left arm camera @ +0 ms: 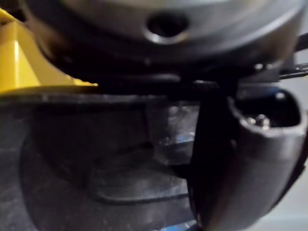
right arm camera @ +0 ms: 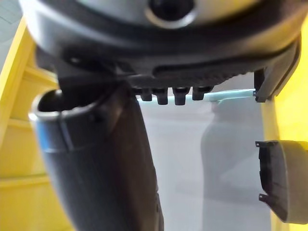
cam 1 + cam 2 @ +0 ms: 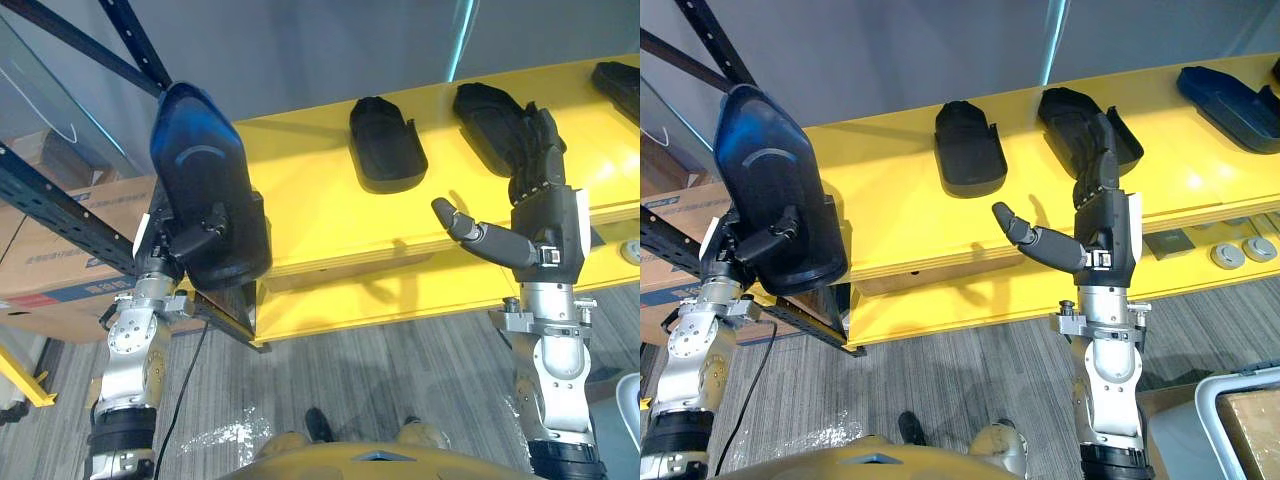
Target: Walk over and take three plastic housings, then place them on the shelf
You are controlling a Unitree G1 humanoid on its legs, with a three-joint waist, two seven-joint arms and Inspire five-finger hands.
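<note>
Housing [image 3: 200,170] hung clamped in left hand [image 3: 192,243] at left end of shelf [image 3: 300,230], long axis pointing away, bare shelf just to its right; right hand [image 3: 545,225] was open beside two shelved housings [image 3: 385,145].

We look down from the head.
Both eye views share the yellow shelf [image 3: 330,215] from above; our wrist views sit very close, facing it.

Grey wall [image 3: 330,40], grey plank floor [image 3: 380,380], dark metal rack [image 3: 60,212], cardboard box [image 3: 55,268]
</note>
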